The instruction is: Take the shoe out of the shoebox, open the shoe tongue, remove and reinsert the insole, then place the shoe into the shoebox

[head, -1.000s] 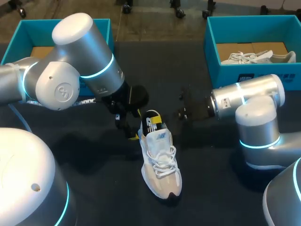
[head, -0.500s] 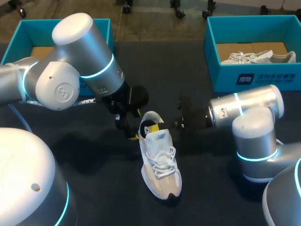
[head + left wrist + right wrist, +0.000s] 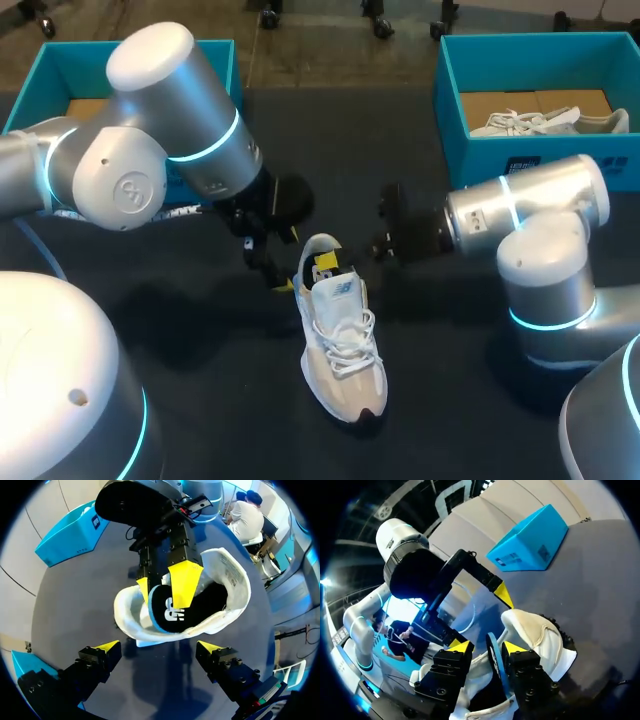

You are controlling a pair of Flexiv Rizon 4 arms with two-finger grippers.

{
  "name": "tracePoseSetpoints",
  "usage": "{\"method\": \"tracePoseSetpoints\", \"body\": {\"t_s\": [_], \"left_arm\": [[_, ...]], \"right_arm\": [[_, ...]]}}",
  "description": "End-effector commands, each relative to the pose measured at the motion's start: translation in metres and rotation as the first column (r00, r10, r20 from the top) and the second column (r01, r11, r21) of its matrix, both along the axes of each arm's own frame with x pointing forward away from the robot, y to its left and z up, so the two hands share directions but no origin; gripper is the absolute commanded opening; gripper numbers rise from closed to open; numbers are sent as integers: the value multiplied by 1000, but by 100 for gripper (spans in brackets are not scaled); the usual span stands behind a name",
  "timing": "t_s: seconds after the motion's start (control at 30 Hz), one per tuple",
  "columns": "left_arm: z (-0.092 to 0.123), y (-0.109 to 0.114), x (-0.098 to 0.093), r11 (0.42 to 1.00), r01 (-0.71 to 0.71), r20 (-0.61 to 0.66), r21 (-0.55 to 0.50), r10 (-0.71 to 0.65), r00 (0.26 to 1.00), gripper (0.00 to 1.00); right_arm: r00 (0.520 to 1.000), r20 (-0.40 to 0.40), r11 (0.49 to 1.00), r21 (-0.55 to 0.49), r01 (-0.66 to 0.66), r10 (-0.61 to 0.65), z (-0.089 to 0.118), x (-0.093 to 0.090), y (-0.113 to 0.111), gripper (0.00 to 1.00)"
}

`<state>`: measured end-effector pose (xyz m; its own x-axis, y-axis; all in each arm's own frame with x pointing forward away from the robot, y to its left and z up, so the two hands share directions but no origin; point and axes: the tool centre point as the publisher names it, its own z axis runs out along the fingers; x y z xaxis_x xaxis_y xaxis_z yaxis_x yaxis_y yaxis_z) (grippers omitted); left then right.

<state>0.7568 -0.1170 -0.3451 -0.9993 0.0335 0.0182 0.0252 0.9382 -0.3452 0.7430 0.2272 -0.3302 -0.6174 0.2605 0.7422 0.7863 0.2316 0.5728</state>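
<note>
**Insole (image 3: pixel 170 607) probably soft: take it at the heel end**

The white sneaker (image 3: pixel 340 350) stood well apart from the shoebox (image 3: pixel 480 155). The right gripper (image 3: pixel 487 647) was at its insole, part open and not clamped. The left gripper (image 3: pixel 159 650), spread wide, hovered beside its heel.

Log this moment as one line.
phase: insole handling | right gripper: part open around insole, heel end inside shoe opening | left gripper: open, near heel | shoe: upright on table

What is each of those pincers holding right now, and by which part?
The right pincer holds nothing: it is part open around the insole's heel end, inside the shoe's opening. The left pincer holds nothing.
</note>
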Motion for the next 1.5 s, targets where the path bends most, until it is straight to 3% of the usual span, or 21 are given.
{"method": "tracePoseSetpoints", "body": {"t_s": [0.03,0.5,0.93,1.07,1.1,1.13,1.5], "left_arm": [[7,5,-1,1000,-4,9,-4,4,1000,100],[32,29,20,999,42,20,17,-42,999,100],[48,64,49,997,6,29,74,-8,1000,100],[54,74,58,996,27,24,90,-29,999,100],[55,76,60,995,31,24,93,-33,999,100],[56,78,62,995,34,25,97,-37,999,100],[72,91,87,978,134,31,160,-141,990,100]], "right_arm": [[1000,-11,999,-40,-26,25,8,3,-2,40],[996,-39,988,-133,-83,79,28,8,-35,39],[961,-251,959,-224,-175,117,53,36,-70,36],[943,-325,943,-286,-171,72,63,41,-74,21],[939,-337,938,-301,-169,61,66,42,-75,15],[936,-348,934,-314,-167,51,69,43,-75,0],[889,-417,839,-539,-73,-190,93,48,-66,0]]}}
